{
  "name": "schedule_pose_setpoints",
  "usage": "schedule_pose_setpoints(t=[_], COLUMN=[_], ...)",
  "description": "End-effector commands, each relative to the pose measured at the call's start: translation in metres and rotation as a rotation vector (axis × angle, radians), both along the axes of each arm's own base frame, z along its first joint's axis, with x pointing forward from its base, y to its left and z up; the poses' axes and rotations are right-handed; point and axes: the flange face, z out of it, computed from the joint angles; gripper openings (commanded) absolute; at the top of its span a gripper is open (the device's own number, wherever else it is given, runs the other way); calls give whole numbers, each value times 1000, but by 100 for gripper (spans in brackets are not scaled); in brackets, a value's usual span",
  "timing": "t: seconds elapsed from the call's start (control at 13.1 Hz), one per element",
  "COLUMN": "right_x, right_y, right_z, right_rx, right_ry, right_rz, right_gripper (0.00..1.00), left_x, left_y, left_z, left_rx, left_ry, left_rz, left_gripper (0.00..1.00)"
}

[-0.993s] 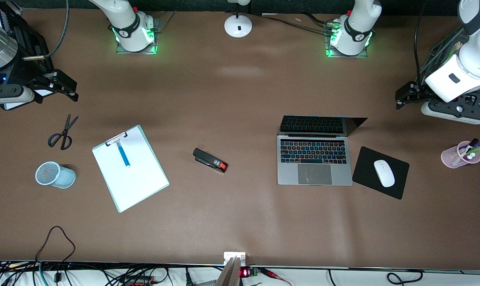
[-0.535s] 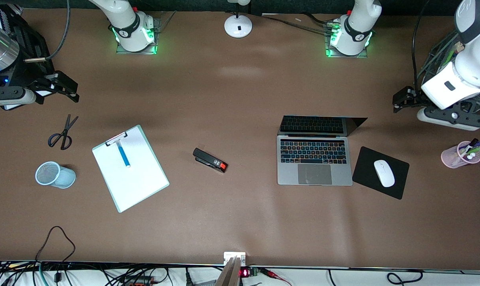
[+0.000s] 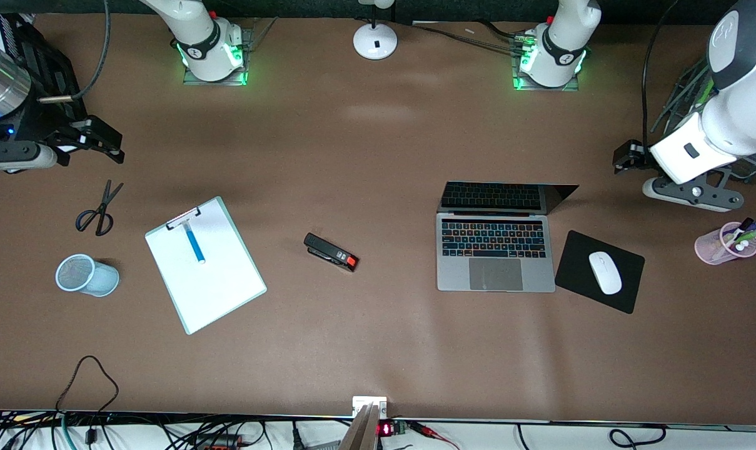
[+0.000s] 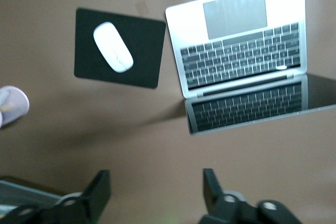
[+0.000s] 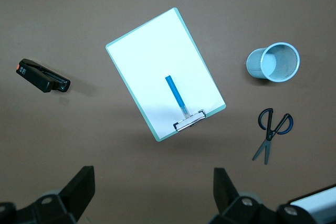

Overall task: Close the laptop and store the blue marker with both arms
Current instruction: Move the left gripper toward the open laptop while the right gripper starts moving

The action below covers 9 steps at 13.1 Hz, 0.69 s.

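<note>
Nothing of the task is done yet, by the look of it: the laptop [image 3: 495, 240] stands open and the blue marker [image 3: 194, 242] lies loose on the clipboard [image 3: 206, 265], held by neither claw. Going near to far: closest to the front camera are the clipboard with the marker, the mesh cup [image 3: 85, 274] toward the right arm's end, the stapler [image 3: 331, 252] in the middle, and the laptop with the mouse [image 3: 604, 272] on its black pad [image 3: 578, 256]; the pink cup [image 3: 725, 245] of pens stands at the left arm's end, the scissors [image 3: 99, 209] a little farther back. The right gripper [image 3: 105, 142] hangs over bare table above the scissors, fingers [image 5: 79, 187] spread wide and empty; the marker sits below and ahead of it, well apart, its white end at the clip. The left gripper [image 3: 628, 156] hovers over bare table beside the laptop's raised lid, jaws apart and holding nothing; the lid edge lies ahead of it, near but not touching. What is left, I judge, is everything: the left claw must reach the lid and press it down, the right must descend, pinch the marker and carry it to a cup
</note>
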Motion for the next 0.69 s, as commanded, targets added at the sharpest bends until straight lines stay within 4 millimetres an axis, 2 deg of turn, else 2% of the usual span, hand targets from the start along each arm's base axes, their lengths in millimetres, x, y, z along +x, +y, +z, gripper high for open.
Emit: schedule_pose_setpoints(t=[0.0,0.15,0.23,0.38,0.46,0.61], right_x=[0,8,13,14,16,22], right_y=[1,0,0,-4,-4,-2], right_z=[1,-15,-25,-26,-32,-46], right_rx=[-3,-8,-16,-18,-20,-23], right_ry=[-4,23,39,41,50,71], right_rz=[0,-5,3,-10,-1,4], right_gripper=[100,100,100,100,100,100], left_x=[0,-5,-9,-22,-25,-36], left_y=[-11,-28,-43,-85,-97,-119], left_z=[3,-3,-8,-16,-16,-28], left_rx=[-20,-93,-116,-104,-102,-91], left_ry=[33,65,83,100,105,135], left_rz=[2,46,58,71,108,137], left_gripper=[1,0,0,0,0,0])
